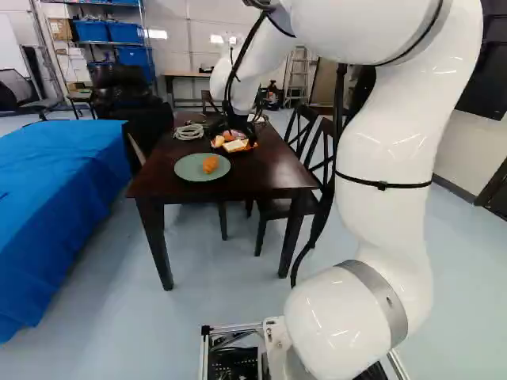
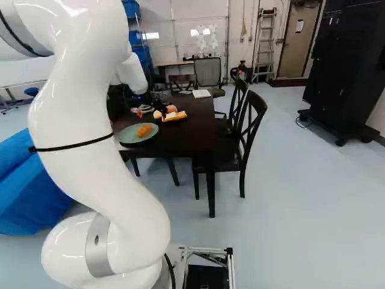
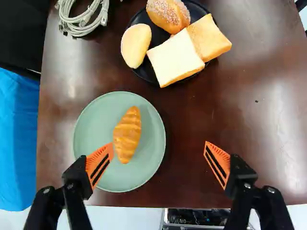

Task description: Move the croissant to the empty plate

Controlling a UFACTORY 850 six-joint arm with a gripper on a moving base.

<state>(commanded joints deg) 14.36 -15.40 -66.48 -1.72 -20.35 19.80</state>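
The croissant [image 3: 127,136] is resting on the green plate [image 3: 93,124]. The pincer [image 1: 238,127] is standing released, its fingers wide apart — one is overlapping the plate's rim in the wrist view, while dark parts are blurring together in the base views. Breads [image 3: 175,60] are covering much of the black plate [image 3: 141,17]; the wrist view is cutting off the cable coil [image 3: 82,20]. The arm [image 2: 96,156] is hiding part of the desk [image 2: 189,126] — chairs [image 2: 219,161] are standing alongside.
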